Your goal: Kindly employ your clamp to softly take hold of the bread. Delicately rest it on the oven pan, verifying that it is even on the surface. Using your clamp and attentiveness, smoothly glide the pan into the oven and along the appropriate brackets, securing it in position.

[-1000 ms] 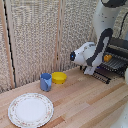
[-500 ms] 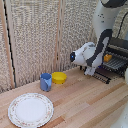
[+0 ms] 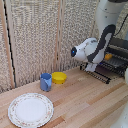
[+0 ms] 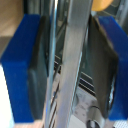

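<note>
Flanking the oven pan (image 4: 70, 65): fingers (image 4: 37, 75).

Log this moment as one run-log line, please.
phase: pushing pan | clamp: fingers straddling oven pan front bar, contact unclear | bread: on pan | oven: open | blue cup, yellow bowl, plate: untouched

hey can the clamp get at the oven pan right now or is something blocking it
Probably yes. The clamp is already down at the oven pan's front edge, and the wrist view shows a metal bar of the pan between its blue-tipped fingers. Nothing appears to block it.
</note>
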